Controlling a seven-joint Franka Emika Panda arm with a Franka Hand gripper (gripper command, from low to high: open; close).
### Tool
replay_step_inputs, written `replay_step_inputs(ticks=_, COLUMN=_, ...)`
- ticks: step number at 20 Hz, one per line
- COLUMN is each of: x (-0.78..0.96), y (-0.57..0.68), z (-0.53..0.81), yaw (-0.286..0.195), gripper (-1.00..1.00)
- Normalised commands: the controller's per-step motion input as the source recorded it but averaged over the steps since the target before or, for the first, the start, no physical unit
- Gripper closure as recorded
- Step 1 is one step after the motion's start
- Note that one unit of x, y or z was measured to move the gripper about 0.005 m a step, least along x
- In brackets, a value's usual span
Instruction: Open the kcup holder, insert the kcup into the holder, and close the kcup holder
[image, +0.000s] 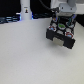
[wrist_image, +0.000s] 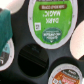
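We see the kcup (wrist_image: 50, 24) sitting foil-up in a round slot of the holder (image: 61, 34), beside an empty slot (wrist_image: 31, 56); we judge it light, thin-walled and easily dented, its lid slick, so the stiff rim is the place to grip. The holder's tray looks slid out, stiff plastic we would push at its front edge. The pincer (image: 62, 19) hangs just above the holder on the desk (image: 25, 55); we cannot tell its opening.

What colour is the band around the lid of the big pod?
White, around a bright green centre on the pod; wrist view shows it best.
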Motion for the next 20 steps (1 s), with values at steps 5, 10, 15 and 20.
replay_step_inputs(ticks=5, x=0.54, y=-0.44, z=0.38, yaw=0.006, gripper=-1.00)
replay_step_inputs(ticks=10, x=0.71, y=-0.50, z=0.27, yaw=-0.012, gripper=-1.00)
replay_step_inputs(ticks=15, x=0.86, y=-0.43, z=0.18, yaw=-0.019, gripper=-1.00)
replay_step_inputs(ticks=20, x=0.81, y=-0.33, z=0.03, yaw=0.001, gripper=-1.00)
